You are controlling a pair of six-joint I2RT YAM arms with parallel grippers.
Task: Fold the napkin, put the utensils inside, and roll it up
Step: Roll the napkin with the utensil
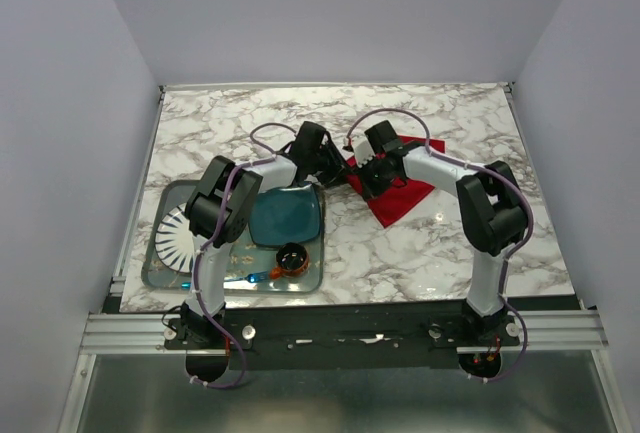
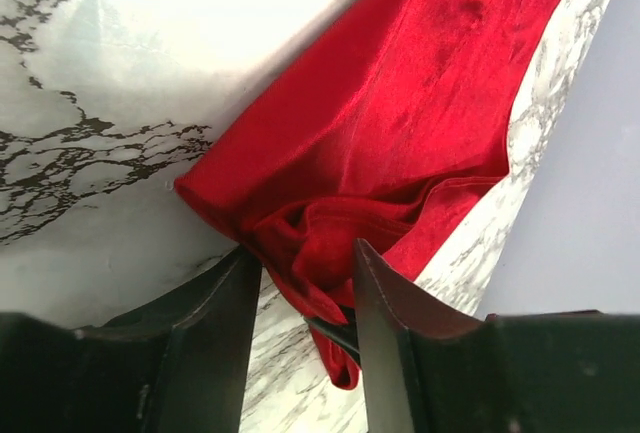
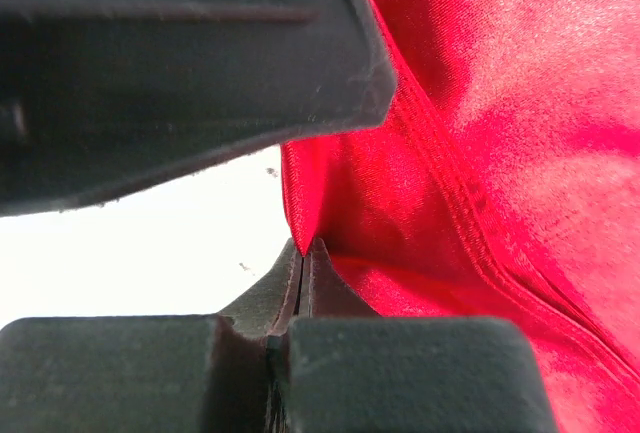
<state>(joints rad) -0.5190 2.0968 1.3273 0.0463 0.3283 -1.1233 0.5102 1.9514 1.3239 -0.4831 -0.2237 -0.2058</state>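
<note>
**A:** Where is the napkin?

**B:** On the marble tabletop, right of centre and between the two arms. It lies to the right of the tray and the teal plate on it. From above it reads as a bright red, roughly triangular patch, partly covered by the right arm.

**A:** How does the cloth look up close?

**B:** In the left wrist view the napkin is glossy and plain, with a soft sheen. Its far part lies smooth and flat, with one long straight edge running diagonally across the marble. The near end is crumpled, and several folds bunch together and hang in a loose lobe.

**A:** And the left end effector?

**B:** Its jaws stand apart at a middling width. The bunched end of the cloth shows in the gap, but neither finger is pressed onto it. A thin dark bar crosses low in the gap, and I cannot tell what it is.

**A:** The right one?

**B:** The right end effector has its fingertips squeezed together with no gap. A folded edge of the napkin runs straight down into the seam between them, so it is pinching the cloth. A stitched hem shows there as a double ridge curving across the red.

**A:** How do the two sit from above?

**B:** The left end effector and the right end effector are just beside each other at the napkin's left corner.
</note>
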